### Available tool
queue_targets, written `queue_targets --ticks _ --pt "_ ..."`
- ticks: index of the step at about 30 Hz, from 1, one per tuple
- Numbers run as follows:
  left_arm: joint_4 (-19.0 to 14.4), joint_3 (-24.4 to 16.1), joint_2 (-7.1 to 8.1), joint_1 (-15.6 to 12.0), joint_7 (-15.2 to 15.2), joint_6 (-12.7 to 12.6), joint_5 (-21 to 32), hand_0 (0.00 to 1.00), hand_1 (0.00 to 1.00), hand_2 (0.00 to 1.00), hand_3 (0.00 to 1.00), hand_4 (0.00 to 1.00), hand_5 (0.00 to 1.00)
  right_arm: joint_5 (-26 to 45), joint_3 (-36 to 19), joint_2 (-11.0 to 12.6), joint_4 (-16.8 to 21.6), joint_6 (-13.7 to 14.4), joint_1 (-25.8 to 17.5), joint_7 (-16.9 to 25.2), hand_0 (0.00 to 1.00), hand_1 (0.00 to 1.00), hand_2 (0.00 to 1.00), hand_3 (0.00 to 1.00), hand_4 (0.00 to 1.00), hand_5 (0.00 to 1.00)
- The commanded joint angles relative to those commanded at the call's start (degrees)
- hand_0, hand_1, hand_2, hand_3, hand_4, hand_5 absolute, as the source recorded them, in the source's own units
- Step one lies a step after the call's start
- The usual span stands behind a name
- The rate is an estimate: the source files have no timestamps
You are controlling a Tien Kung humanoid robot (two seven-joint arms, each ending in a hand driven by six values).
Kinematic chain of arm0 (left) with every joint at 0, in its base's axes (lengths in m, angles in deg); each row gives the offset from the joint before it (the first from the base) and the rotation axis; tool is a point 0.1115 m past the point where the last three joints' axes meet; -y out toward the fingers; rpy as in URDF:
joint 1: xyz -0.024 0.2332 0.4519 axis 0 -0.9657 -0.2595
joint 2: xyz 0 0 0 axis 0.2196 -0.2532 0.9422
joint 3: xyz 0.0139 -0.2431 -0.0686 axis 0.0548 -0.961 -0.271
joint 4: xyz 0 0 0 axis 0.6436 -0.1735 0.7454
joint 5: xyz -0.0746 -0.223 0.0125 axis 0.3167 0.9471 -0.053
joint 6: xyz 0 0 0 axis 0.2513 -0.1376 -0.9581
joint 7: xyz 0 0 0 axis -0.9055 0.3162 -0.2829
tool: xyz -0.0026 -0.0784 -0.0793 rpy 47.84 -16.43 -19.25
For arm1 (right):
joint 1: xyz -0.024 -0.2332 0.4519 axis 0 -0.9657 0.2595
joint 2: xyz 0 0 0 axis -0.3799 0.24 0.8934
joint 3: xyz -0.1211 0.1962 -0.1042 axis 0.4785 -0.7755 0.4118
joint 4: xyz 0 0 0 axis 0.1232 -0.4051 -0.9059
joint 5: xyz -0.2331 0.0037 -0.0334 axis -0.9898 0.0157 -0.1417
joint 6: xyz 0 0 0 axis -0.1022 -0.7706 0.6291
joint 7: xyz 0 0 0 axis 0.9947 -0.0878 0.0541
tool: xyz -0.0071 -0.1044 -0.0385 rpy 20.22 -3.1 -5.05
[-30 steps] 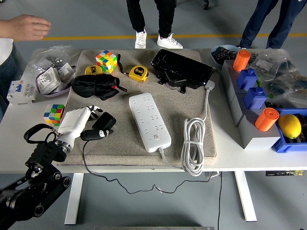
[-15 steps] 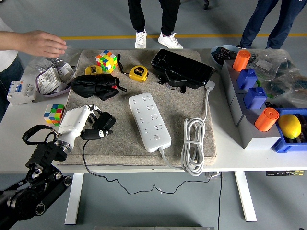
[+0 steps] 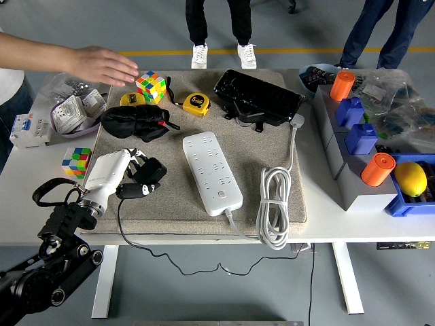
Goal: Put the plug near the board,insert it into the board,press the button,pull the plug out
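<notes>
A white power strip [image 3: 213, 172] lies lengthwise in the middle of the beige mat [image 3: 251, 139], its coiled white cable [image 3: 274, 207] to the right. My left hand [image 3: 133, 175], white-shelled on a black arm, rests at the mat's lower left with its fingers curled around a black plug [image 3: 149, 175]. The plug's thin black cord [image 3: 173, 258] hangs off the table's front edge. About a hand's width separates the plug from the strip's left side. My right hand is out of view.
A person's hand [image 3: 105, 65] reaches in from the upper left toward a Rubik's cube [image 3: 151, 85]. A black cloth bundle [image 3: 134, 122], yellow tape measures [image 3: 196, 103] and a black case [image 3: 258, 96] lie at the back. A second cube [image 3: 77, 161] sits left; bins [image 3: 359, 146] stand right.
My left hand has drawn the plug in tighter and turned it slightly. The person's hand has moved right and down, from the far left edge to beside the cube.
</notes>
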Motion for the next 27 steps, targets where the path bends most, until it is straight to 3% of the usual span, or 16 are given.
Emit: queue_targets --ticks 4,8,11,18,27 --pt "-1.0 0.0 0.4 0.1 1.1 0.4 1.9 0.215 0.304 0.376 0.517 0.827 0.018 0.0 0.1 0.0 0.0 0.0 0.0 0.0 0.603 0.613 0.561 0.544 0.759 0.273" --pt "-2.2 1.2 1.42 0.9 3.7 2.1 7.1 0.215 0.303 0.364 0.516 0.827 0.019 0.0 0.1 0.0 0.0 0.0 0.0 0.0 0.603 0.611 0.561 0.544 0.758 0.273" --pt "-3.4 3.8 2.66 2.6 4.9 2.9 11.6 0.211 0.3 0.356 0.513 0.823 0.021 0.1 0.1 0.0 0.0 0.0 0.1 0.0 0.605 0.611 0.562 0.544 0.759 0.272" --pt "-5.2 11.2 4.74 7.7 7.2 4.1 16.6 0.213 0.295 0.357 0.512 0.822 0.025 0.1 -0.1 0.1 0.0 -0.1 0.2 0.0 0.604 0.611 0.562 0.544 0.758 0.27" --pt "-3.7 17.0 4.46 13.2 7.9 5.4 16.2 0.216 0.291 0.352 0.511 0.82 0.026 0.2 0.1 0.2 0.0 -0.1 0.3 -0.1 0.603 0.611 0.561 0.544 0.757 0.27"
